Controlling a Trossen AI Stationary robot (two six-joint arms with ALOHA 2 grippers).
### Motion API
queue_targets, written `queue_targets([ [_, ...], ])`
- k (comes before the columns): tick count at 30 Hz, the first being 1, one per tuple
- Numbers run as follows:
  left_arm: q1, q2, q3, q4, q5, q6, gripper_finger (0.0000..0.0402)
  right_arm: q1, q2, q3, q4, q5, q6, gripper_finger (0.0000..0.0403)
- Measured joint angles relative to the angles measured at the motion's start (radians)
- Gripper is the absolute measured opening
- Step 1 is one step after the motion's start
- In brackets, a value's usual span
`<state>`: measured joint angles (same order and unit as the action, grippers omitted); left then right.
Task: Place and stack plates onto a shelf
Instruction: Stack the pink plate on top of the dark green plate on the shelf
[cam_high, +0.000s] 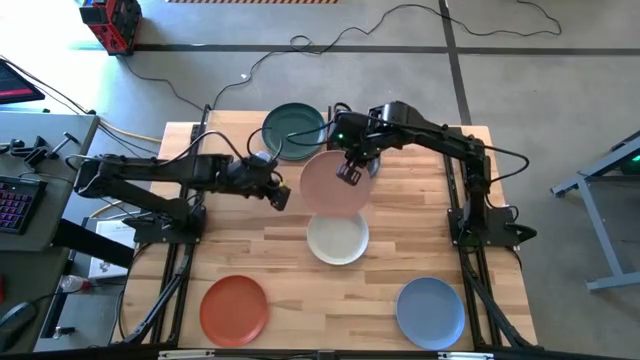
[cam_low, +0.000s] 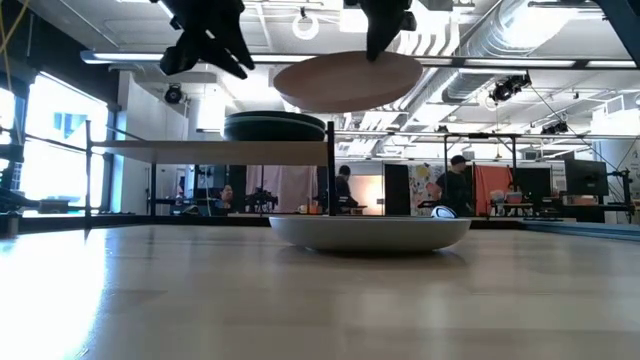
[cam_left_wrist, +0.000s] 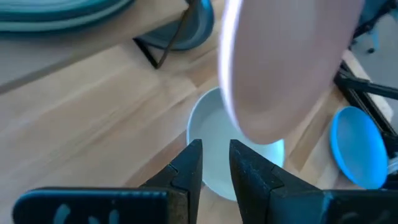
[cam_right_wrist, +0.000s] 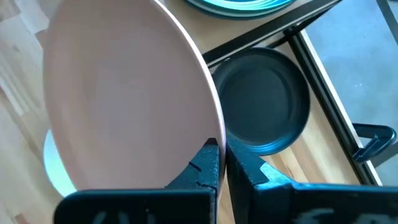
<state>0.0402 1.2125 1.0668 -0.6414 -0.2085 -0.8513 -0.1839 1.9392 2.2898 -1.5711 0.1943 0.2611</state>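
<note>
Plank desk (cam_high: 250, 250) under us: right gripper (cam_high: 349, 174) is clamped on the rim of the pink plate (cam_high: 334, 183), held in the air above the off-white plate (cam_high: 337, 238). Left gripper (cam_high: 281, 196) hangs at the pink plate's 9 o'clock, fingers (cam_left_wrist: 186, 171) slightly apart, holding nothing. Shelf (cam_high: 262, 150) at 12 carries the dark teal plate (cam_high: 293, 128). Terracotta plate (cam_high: 233, 308) at 7, blue plate (cam_high: 430, 312) at 5.

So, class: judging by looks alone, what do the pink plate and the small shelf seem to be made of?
Pink plate: probably plastic or a similar composite, with a matte finish; its surface is evenly coloured and shows no sharp glare. Shelf: a pale wood board on a thin black frame, probably metal; the wood matches the tabletop in tone.
</note>
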Motion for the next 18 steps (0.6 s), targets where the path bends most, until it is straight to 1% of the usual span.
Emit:
queue_targets([
  [4,0.042,0.000,0.000,0.013,0.041,0.025,0.0092,-0.017,0.000,0.000,0.000,0.008,0.003,0.0000],
  [9,0.086,0.000,0.000,0.041,0.046,0.020,0.0115,-0.043,0.000,0.000,0.002,0.012,0.000,0.0000],
  [15,0.126,0.000,0.000,0.135,0.054,0.061,0.0118,-0.070,0.000,0.000,0.032,0.003,-0.017,0.0000],
  [18,0.145,0.000,0.000,0.138,0.057,0.061,0.0116,-0.074,0.000,0.000,0.052,-0.003,-0.027,0.0000],
])
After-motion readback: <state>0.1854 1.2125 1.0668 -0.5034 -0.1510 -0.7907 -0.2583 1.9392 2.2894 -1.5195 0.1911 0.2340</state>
